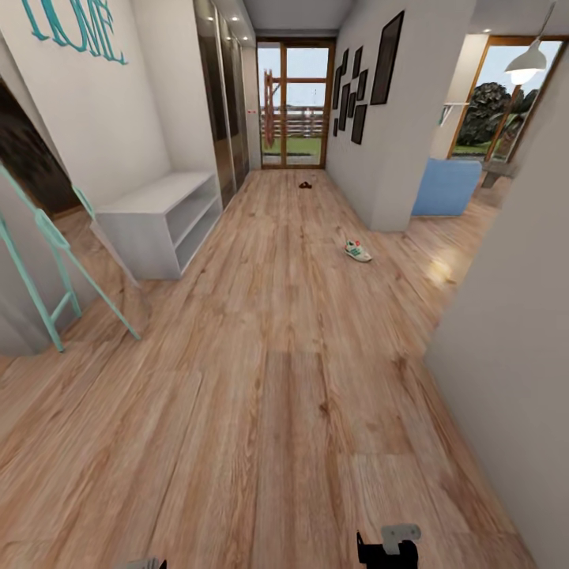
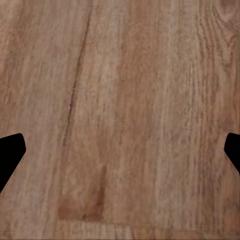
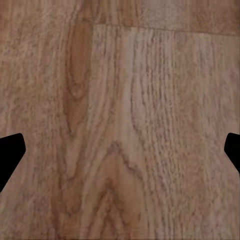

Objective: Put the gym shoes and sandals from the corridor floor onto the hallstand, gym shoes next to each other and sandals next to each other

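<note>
Both my grippers, left (image 2: 120, 150) and right (image 3: 120, 150), hang wide open, empty. Drive toward the sneaker (image 1: 357, 251); halt short, centring it within right-arm reach.

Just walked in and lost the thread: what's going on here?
Nothing is being handled yet. The robot stands in the corridor, both claws open and empty over bare floor: the left claw and the right claw each see planks between spread fingers. One gym shoe lies on the floor ahead to the right, near a wall corner. A small dark item, possibly a sandal, lies farther off by the glass door. The white rack stands at the left wall, its shelves bare.
</note>
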`<state>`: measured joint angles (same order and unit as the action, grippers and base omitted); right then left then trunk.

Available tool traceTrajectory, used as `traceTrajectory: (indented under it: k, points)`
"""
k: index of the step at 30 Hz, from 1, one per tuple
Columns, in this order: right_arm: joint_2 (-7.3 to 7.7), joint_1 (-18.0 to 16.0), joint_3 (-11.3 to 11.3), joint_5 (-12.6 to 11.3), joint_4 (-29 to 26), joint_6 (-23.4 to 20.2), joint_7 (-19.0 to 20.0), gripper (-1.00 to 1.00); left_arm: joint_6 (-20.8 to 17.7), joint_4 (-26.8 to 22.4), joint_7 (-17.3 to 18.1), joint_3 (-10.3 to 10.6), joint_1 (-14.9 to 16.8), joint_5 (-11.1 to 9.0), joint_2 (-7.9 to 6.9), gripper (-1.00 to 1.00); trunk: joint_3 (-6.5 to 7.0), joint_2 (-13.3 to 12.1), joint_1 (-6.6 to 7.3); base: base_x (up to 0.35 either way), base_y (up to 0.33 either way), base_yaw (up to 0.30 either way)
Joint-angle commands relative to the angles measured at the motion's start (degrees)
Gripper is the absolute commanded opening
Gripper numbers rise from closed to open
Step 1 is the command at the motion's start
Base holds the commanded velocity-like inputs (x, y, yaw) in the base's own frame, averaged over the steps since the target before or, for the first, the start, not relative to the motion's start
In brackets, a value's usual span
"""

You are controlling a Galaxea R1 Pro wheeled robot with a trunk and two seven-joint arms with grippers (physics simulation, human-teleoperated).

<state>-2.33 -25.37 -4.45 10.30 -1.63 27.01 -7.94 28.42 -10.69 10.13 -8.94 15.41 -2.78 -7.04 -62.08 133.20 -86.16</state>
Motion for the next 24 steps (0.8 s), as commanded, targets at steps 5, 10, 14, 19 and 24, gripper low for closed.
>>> traceTrajectory:
  k: [5,10,14,19,24]
  points:
    - [0.08,0.0,-0.5,0.6,0.1,0.1,-0.2,1.0,0.1,0.1,0.6,-0.4,0.0,-0.3,0.01,1.0,-0.05,0.0,-0.02,0.338,0.0,0.0]
    - [0.39,0.0,-0.4,0.6,0.1,0.1,-0.2,1.0,0.1,0.1,0.6,-0.5,0.0,-0.3,-0.04,1.0,-0.05,0.0,-0.02,0.338,0.0,0.0]
    - [0.5,0.0,-0.4,0.7,0.1,0.1,-0.2,1.0,0.1,0.1,0.6,-0.5,0.0,-0.3,-0.05,1.0,-0.05,0.0,-0.02,0.338,0.0,0.0]
    - [0.6,0.0,-0.4,0.7,0.1,0.1,-0.2,1.0,0.1,0.1,0.6,-0.4,0.0,-0.3,-0.01,1.0,-0.05,0.0,-0.02,0.338,0.0,0.0]
    - [1.16,0.0,-0.4,0.7,0.1,0.1,-0.1,1.0,0.1,0.1,0.6,-0.5,0.0,-0.3,0.01,1.0,-0.05,0.0,-0.02,0.338,0.0,0.0]
